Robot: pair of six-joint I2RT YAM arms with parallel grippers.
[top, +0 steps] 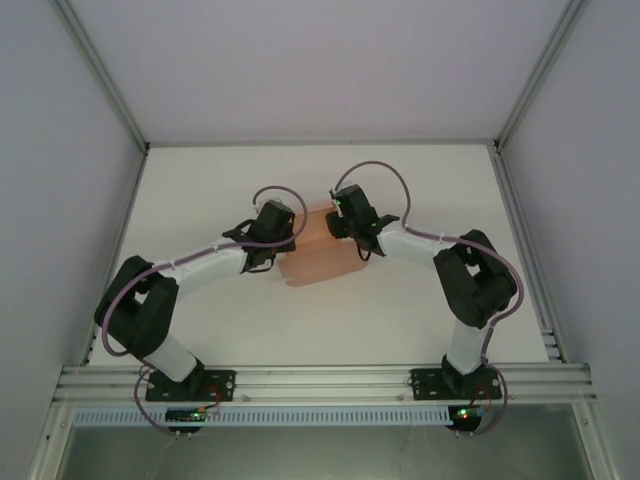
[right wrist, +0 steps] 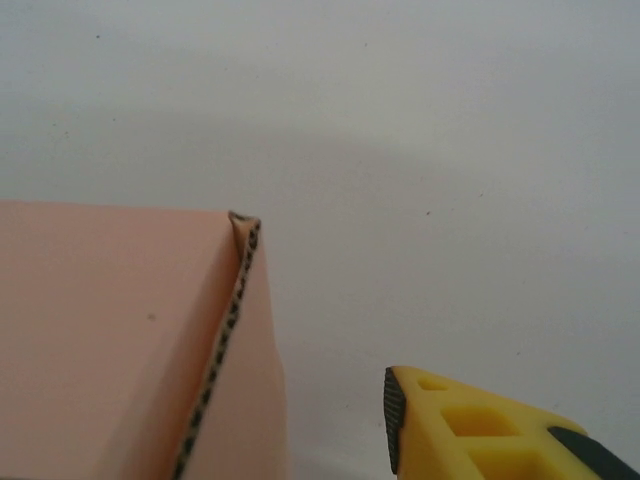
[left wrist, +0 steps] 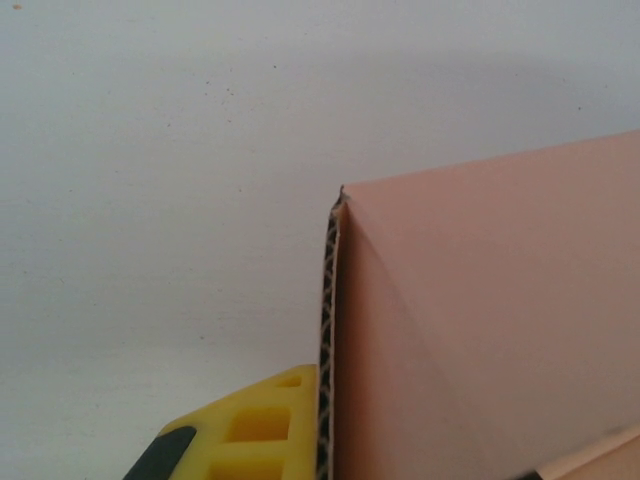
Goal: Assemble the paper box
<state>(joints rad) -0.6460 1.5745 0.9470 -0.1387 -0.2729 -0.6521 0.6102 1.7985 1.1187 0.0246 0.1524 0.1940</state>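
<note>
**Paper box pinched by the left tool, right tool parted beside it**

From above, the paper box is seen near the middle of the white desk, between the two arms. It is a salmon-pink piece of card. Its left side is met by the left tool and the right tool is beside its far right corner. Both wrists are turned inward towards the card.

In the left wrist view, an upright pink wall is shown on the right, with its corrugated cut edge running almost vertically. A yellow finger of the left tool is pressed flat against the outer side of that edge, and no gap is seen between them. The opposite finger is hidden behind the card. The left tool is closed narrow, with the wall of the box pinched in it.

In the right wrist view, a pink wall is shown at the lower left, its corrugated edge slanting up to a slightly crumpled corner. One yellow finger of the right tool, with a dark ribbed pad, is set apart from the card, and bare desk is seen between the two. The jaws are parted and nothing is gripped by them.

How far the box has been folded cannot be told.
</note>
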